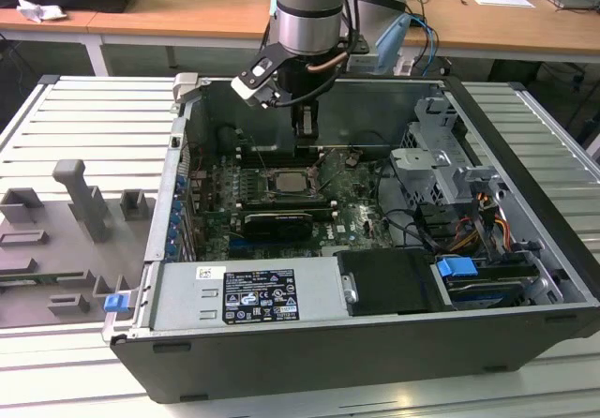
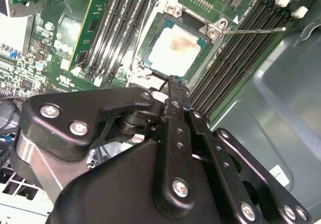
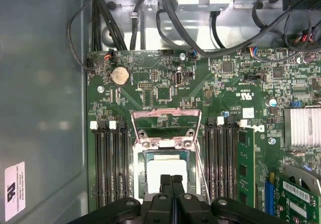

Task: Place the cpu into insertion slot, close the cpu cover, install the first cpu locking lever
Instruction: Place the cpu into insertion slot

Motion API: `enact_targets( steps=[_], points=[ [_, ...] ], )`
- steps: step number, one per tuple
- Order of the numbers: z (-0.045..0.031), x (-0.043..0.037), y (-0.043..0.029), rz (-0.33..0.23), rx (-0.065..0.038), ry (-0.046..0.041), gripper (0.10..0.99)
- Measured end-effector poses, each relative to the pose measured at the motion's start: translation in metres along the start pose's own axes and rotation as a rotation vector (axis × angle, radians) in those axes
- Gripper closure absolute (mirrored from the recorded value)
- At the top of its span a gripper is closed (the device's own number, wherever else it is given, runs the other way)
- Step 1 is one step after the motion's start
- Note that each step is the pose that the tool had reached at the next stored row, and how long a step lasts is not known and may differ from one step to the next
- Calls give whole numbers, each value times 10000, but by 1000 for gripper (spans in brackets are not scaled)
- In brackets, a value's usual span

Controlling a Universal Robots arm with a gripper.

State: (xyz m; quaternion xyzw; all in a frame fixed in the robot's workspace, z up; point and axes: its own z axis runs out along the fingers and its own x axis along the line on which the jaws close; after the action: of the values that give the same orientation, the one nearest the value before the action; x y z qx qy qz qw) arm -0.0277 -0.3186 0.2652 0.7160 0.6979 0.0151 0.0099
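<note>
The big dark-grey metal computer case [image 1: 281, 380] lies on its side with its open face up, likely so the arm can reach straight down into it. Inside it are a green motherboard [image 1: 354, 214], a silver power supply box [image 1: 253, 296] along the near wall, and a grey drive cage [image 1: 431, 156] towards the exterior view's right.

At mid-board, the thin silvery square cpu cover [image 3: 165, 113] is swung back off the socket on its hinge, leaving the slot open. The small flat square cpu [image 3: 160, 171] with its dull silver top lies inside that slot and looks seated. A thin wire locking lever [image 2: 256, 30] sticks out beside the socket, unlatched.

The black gripper [image 3: 171, 178] hangs just over the cpu's edge, its fingers pressed together with nothing between them. That probably makes a narrow tip for nudging.
</note>
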Motion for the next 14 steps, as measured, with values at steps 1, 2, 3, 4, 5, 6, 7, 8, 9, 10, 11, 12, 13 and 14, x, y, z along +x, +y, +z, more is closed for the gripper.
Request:
enact_targets(
  steps=[1,2,3,4,5,6,7,8,9,10,11,12,13,14],
  points=[
    [-1,1,0,0,1,3,980],
    [-1,2,0,-1,2,3,980],
    [-3,3,0,-3,1,4,980],
    [-8,3,1,-3,2,2,980],
    [-13,4,0,-2,2,2,980],
    [-19,5,0,-1,0,4,980],
    [-22,5,1,-1,0,4,980],
    [-25,5,1,-2,1,3,980],
    [-30,5,1,-1,3,1,980],
    [-33,5,1,-2,2,1,980],
    [-39,5,1,-1,1,3,980],
    [-49,6,1,-1,2,2,980],
    [-56,6,2,-1,0,4,980],
    [-66,6,2,-1,1,3,980]
  ],
)
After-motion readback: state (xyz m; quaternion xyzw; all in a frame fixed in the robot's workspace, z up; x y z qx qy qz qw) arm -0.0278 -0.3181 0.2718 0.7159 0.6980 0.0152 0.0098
